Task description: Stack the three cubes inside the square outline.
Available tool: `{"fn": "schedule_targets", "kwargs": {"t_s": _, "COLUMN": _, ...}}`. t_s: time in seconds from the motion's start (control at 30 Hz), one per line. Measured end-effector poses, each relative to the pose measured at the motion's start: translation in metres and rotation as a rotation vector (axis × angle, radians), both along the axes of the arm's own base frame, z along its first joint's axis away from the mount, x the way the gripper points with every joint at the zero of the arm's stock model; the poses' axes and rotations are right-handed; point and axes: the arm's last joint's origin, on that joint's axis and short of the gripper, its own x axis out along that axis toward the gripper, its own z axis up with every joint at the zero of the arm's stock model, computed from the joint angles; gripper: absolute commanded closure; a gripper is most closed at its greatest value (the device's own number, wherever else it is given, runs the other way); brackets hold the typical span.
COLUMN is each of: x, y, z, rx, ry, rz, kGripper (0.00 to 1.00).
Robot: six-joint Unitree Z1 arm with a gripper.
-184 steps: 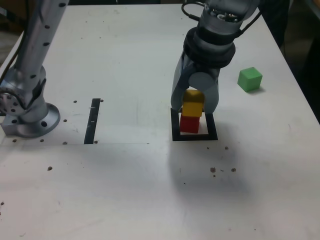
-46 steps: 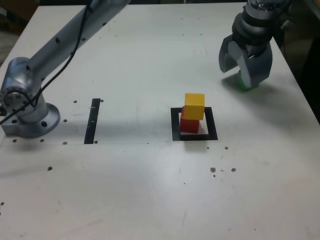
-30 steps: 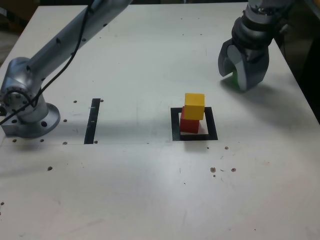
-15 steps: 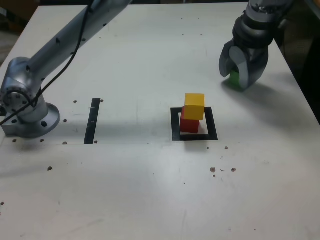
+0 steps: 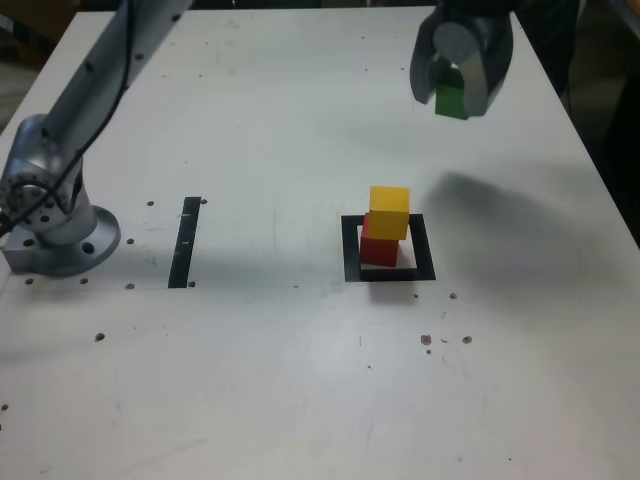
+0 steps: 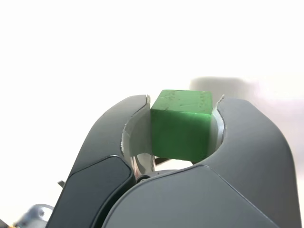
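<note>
Green cube (image 5: 451,101) clamped in gripper (image 5: 455,72), lifted off the surface (image 5: 300,380); yellow cube (image 5: 389,211) on red cube (image 5: 376,247) inside square outline (image 5: 350,250).

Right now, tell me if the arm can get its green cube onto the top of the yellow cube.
Probably yes: the tool holds the small green cube in the air, and nothing sits on the yellow cube.

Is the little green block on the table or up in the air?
Up in the air. The grey gripper is shut on the small green cube, holding it above the white table.
</note>
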Motion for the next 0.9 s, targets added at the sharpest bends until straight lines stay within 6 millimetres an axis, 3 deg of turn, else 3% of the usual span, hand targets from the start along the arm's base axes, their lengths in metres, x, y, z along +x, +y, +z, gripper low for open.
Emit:
{"fn": "schedule_targets", "kwargs": {"t_s": 0.27, "x": -0.045, "y": -0.021, "z": 0.020, "rx": 0.016, "ry": 0.005, "rz": 0.199, "kGripper": 0.97}}
{"fn": "schedule_targets", "kwargs": {"t_s": 0.43, "x": -0.068, "y": -0.054, "z": 0.023, "rx": 0.020, "ry": 0.013, "rz": 0.286, "kGripper": 0.97}}
{"fn": "schedule_targets", "kwargs": {"t_s": 0.67, "x": -0.081, "y": -0.099, "z": 0.036, "rx": -0.012, "ry": -0.043, "rz": 0.331, "kGripper": 0.97}}
{"fn": "schedule_targets", "kwargs": {"t_s": 0.9, "x": -0.086, "y": -0.111, "z": 0.025, "rx": -0.051, "ry": 0.014, "rz": 0.356, "kGripper": 0.97}}
